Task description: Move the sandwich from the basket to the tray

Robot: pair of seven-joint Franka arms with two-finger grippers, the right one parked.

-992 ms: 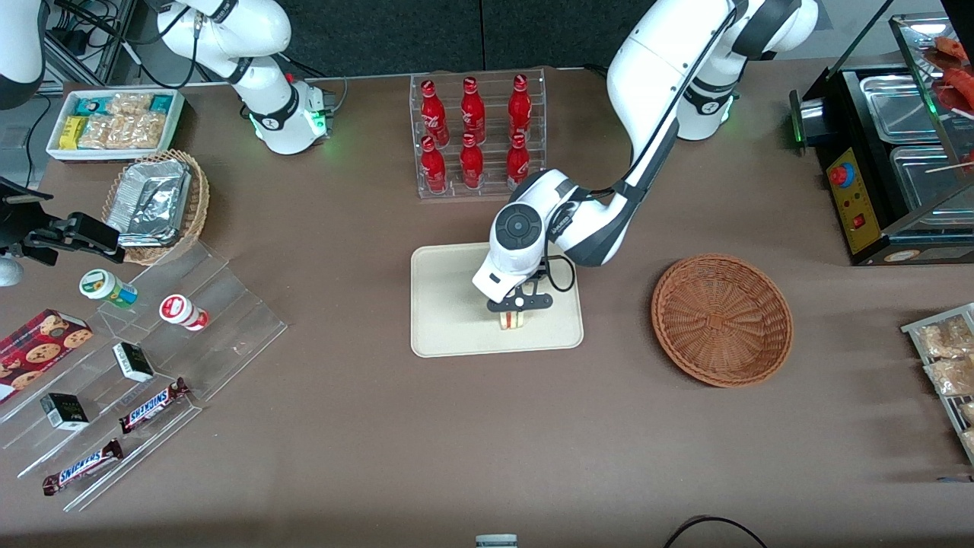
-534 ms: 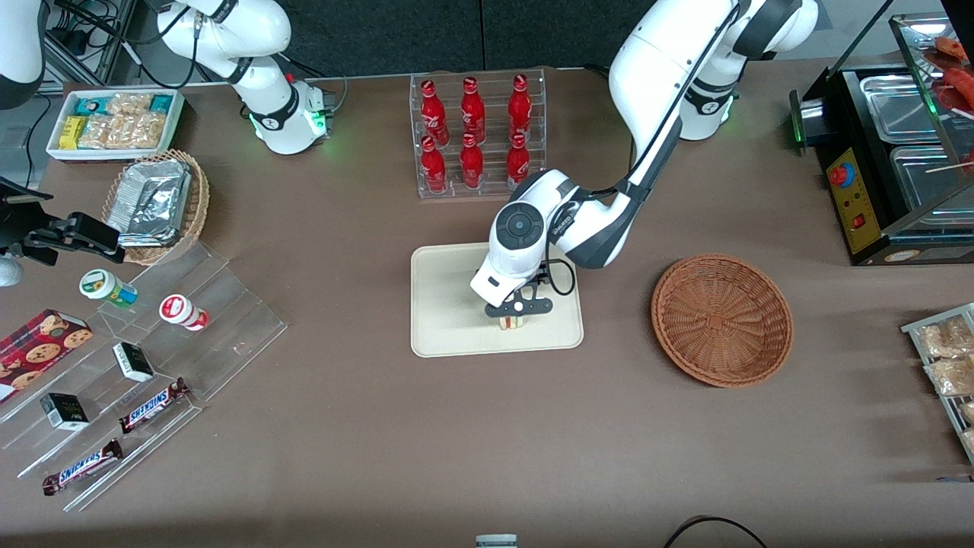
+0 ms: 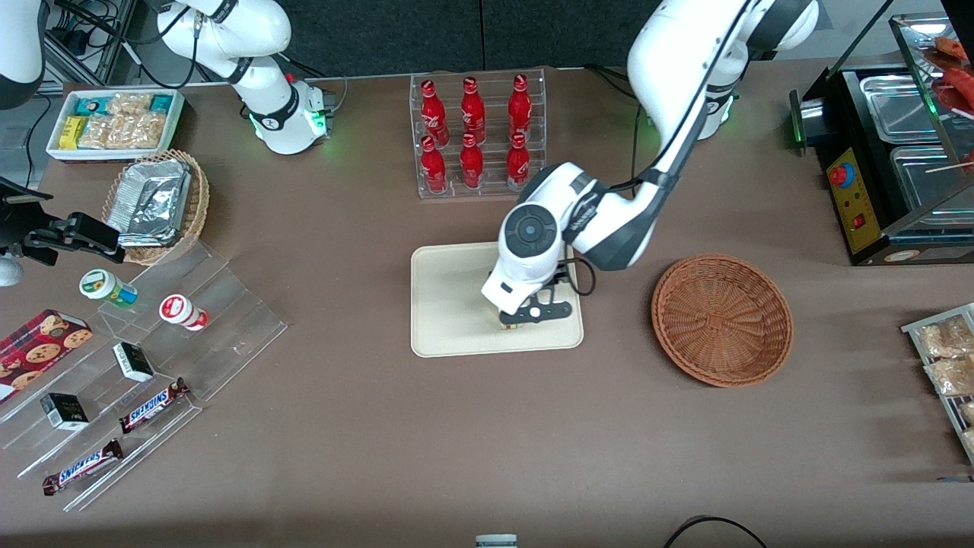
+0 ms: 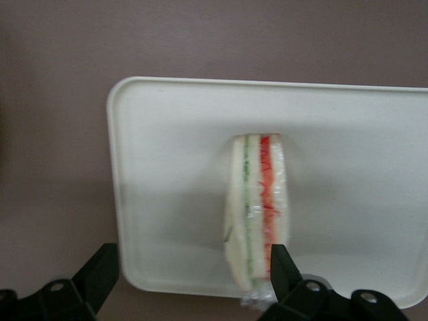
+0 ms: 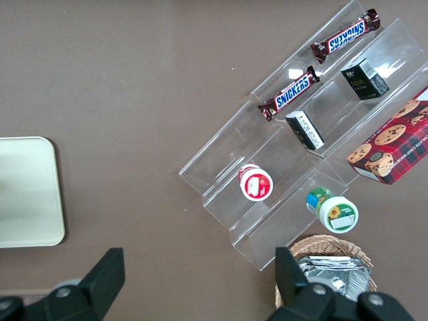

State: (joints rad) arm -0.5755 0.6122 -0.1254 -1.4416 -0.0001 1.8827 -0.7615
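One sandwich [image 4: 257,207] stands on edge on the tray [image 4: 167,200] beneath the gripper [image 4: 190,271], whose fingers are spread apart (apparently released, delivery done).

Front overhead; wrist cams downward.

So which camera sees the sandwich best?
The left wrist view: the sandwich lies on the tray, layers plain, between the open claw fingers. The front view shows only a sliver under the claw; the right wrist view shows none.
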